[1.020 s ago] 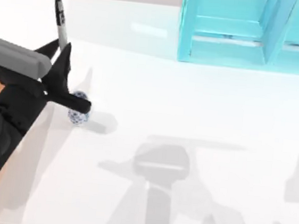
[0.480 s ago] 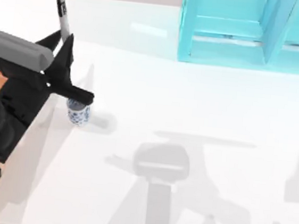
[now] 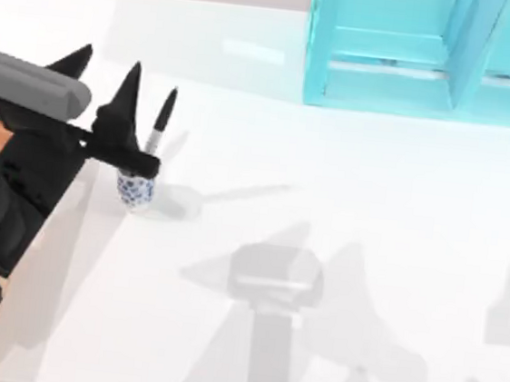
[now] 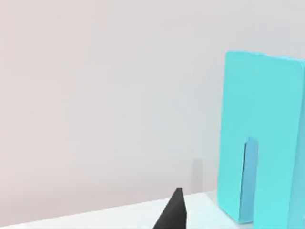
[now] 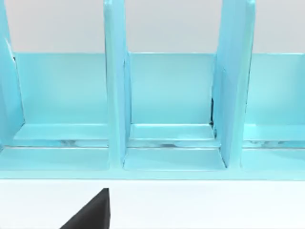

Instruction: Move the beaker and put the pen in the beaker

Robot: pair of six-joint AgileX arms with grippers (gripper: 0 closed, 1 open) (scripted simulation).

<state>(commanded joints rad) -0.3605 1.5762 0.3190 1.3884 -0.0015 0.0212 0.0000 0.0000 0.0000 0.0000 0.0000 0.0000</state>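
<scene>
The left claw (image 3: 103, 75) hung released above the beaker (image 3: 134, 190), which held the tilted pen (image 3: 159, 126) near the desk's (image 3: 348, 173) left edge, open desk to its right.

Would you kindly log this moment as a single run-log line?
left gripper: open, beside the pen | pen: standing tilted in beaker | beaker: on table, left side | right arm: parked facing the blue rack
</scene>
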